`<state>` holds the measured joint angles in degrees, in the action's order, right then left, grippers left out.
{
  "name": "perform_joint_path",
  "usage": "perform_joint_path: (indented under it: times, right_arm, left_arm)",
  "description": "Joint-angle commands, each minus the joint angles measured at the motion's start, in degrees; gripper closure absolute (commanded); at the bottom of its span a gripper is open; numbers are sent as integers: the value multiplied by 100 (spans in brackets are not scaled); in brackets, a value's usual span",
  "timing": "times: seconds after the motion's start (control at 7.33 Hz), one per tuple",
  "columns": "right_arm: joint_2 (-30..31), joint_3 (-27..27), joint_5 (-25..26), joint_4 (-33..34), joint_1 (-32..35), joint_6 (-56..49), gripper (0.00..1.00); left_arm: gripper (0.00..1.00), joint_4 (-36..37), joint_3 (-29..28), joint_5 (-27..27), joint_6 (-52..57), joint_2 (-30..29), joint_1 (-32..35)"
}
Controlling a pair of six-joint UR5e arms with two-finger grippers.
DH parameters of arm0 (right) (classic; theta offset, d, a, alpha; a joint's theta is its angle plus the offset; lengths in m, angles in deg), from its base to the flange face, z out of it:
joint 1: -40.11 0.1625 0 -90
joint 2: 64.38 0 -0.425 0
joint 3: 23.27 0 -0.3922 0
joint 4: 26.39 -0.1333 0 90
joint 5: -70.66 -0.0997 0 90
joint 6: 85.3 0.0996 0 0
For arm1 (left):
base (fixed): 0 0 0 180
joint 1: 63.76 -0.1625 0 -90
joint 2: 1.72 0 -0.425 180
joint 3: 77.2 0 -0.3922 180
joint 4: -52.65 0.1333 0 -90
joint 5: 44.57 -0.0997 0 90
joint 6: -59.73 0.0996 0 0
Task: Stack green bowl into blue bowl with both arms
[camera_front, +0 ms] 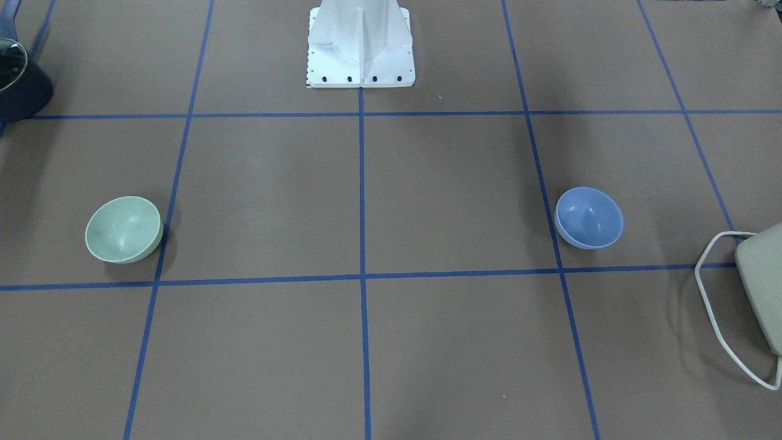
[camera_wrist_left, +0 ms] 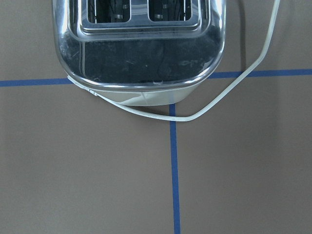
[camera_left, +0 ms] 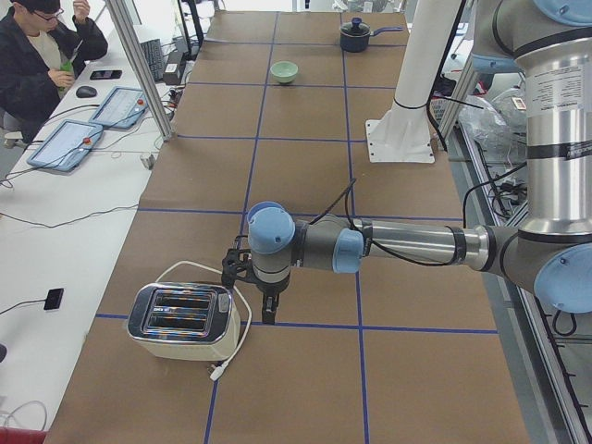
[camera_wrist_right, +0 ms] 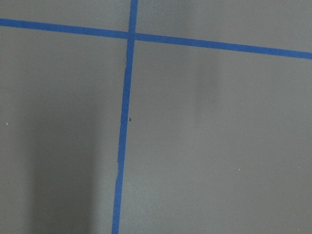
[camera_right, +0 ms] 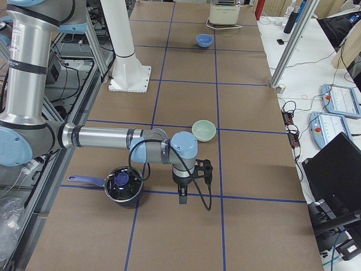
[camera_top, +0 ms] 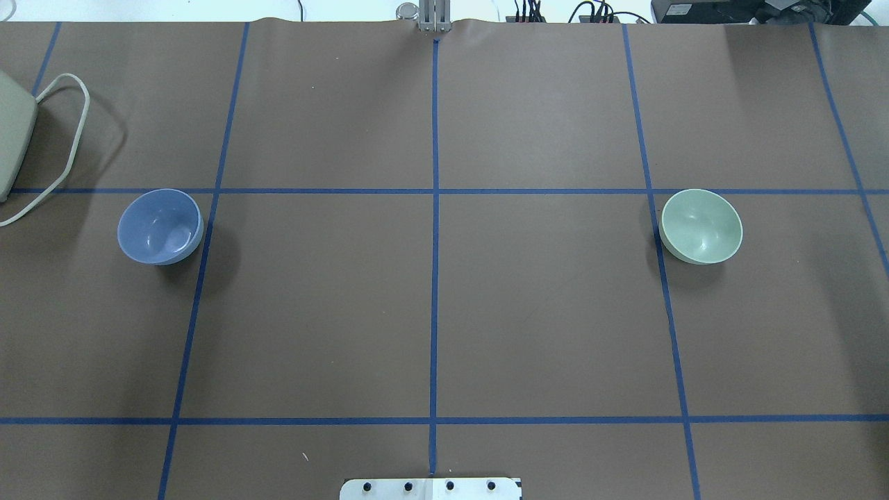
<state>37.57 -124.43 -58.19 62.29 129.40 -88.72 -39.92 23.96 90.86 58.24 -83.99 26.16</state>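
Probably light, stiff and slick, the green bowl at 3 o'clock overhead wants a rim pinch; whether the left fingers or right fingers are spread, I cannot tell.

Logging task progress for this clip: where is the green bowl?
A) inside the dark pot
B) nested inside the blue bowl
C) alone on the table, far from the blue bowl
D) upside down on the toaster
C: the green bowl stands upright by itself on the table, with the blue bowl empty at the opposite side.
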Motion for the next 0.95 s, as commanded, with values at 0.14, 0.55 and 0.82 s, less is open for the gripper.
perform_joint_path:
  times: [0.14,0.55,0.82]
  right_arm:
    - [0,-122,-44,9,9,9,0]
    - [-96,-272,-44,-35,9,9,0]
    - [-158,-291,-79,-830,18,9,0]
  left_arm:
    - [1,-488,9,-8,-8,70,8]
    - [1,-874,113,-44,-43,9,17]
    - [1,-1637,106,-35,-35,18,61]
